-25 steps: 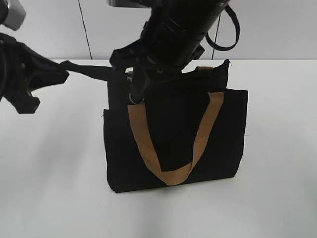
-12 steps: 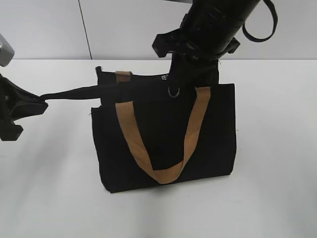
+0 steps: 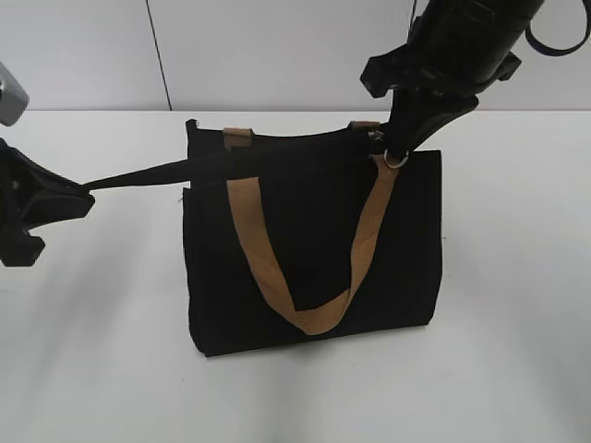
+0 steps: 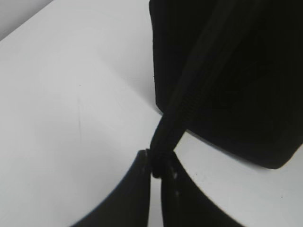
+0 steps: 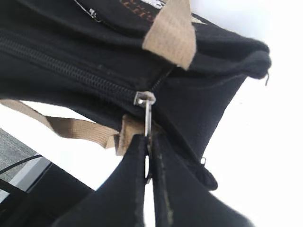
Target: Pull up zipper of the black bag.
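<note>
The black bag stands upright on the white table, with tan strap handles hanging down its front. The zipper runs along its top edge. My right gripper is shut on the silver ring pull near the bag's right end; the wrist view shows its jaws pinching the ring. My left gripper is shut on a black tail of fabric stretched out taut from the bag's left top corner; the left wrist view shows those jaws clamping the tail.
The white table spreads around the bag. A white wall with a dark vertical seam stands behind. A black cable loop hangs from the right arm.
My right gripper has drawn the ring pull along the bag's top from the left part to the right end. The bag shifted a little. The left gripper stays clamped on the tail.
</note>
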`<state>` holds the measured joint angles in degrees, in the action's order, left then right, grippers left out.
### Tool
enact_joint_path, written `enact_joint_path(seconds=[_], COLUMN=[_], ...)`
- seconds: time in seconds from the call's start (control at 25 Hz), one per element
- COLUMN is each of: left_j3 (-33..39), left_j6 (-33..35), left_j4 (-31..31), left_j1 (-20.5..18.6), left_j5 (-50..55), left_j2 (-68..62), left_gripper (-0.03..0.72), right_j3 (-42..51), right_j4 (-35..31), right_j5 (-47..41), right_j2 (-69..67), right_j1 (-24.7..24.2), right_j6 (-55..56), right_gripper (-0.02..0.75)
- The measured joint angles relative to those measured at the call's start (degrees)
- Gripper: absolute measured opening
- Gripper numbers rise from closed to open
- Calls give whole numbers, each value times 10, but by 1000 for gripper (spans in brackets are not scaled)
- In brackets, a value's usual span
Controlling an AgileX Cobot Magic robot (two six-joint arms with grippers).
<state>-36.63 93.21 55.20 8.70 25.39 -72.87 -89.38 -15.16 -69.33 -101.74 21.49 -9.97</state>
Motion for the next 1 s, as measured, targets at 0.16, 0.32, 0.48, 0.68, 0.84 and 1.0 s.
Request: enact_joint_path(seconds=[0.16,0.32,0.48,0.68,0.84,1.0], left_j3=[0,0,1,1,-8,-64], left_j6=[0,0,-4,-65,-189,-415], left_j4=[0,11,44,52,10,-158], left_j1=[0,-1,-5,-5,-5,-11], left_j5=[4,10,30,44,53,77], left_j2=[0,0,0,6,39,46], left_gripper=[21,39,218,441,459,449], right_j3=[0,1,0,0,0,0], right_j4=[-3,-10,-9,-2,60,92], right_j5=[-1,-4,-5,-5,-5,-5], right_j2=[4,14,30,43,56,61], right_j1=[-2,-4,-11,-11,-13,-43], right_j6=[-2,-26,-34,-35,-27,-13], right_gripper=[0,58,228,322,330,330])
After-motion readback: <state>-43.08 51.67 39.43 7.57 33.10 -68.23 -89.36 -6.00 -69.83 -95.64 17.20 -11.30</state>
